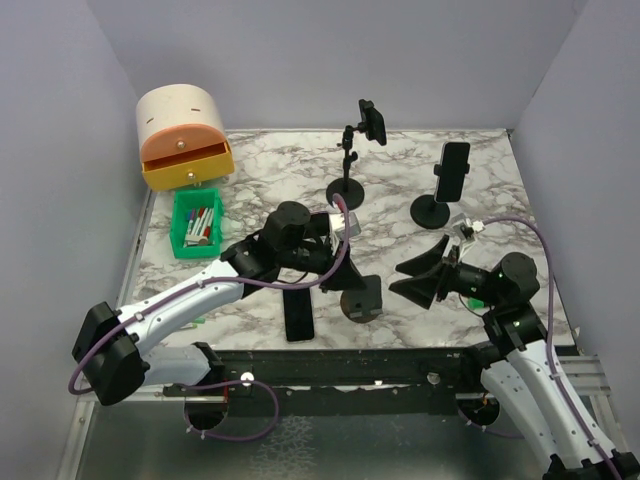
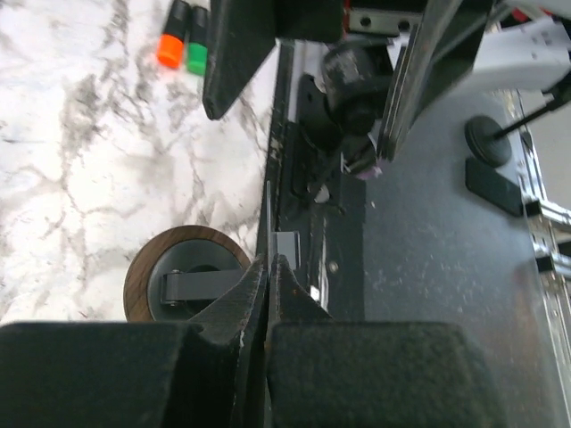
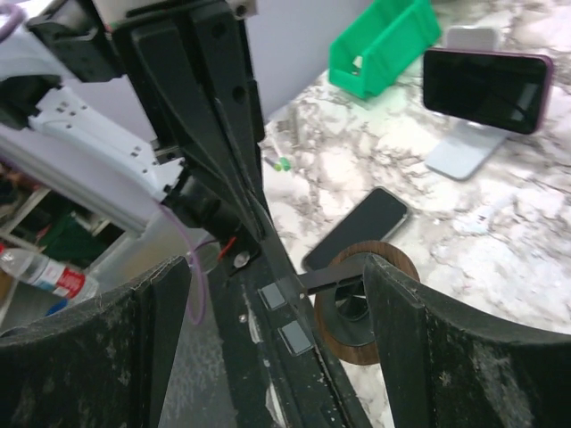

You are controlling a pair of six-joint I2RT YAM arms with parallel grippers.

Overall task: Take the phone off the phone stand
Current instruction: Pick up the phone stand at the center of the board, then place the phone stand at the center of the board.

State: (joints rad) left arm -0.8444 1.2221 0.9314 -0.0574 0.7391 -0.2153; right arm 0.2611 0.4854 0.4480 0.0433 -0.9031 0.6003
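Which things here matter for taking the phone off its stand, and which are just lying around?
Job, though which stand is meant is unclear: pink-edged phone on silver stand; upright phone on round-base stand; open right pincer.
Lying about: green bin, markers, orange drawer box, flat phone, empty clamp on tall pole stand.

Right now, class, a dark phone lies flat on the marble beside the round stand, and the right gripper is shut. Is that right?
Not quite. The right gripper is open, its fingers spread wide apart, as the right wrist view shows. The rest holds: the dark phone lies flat on the marble beside the round stand.
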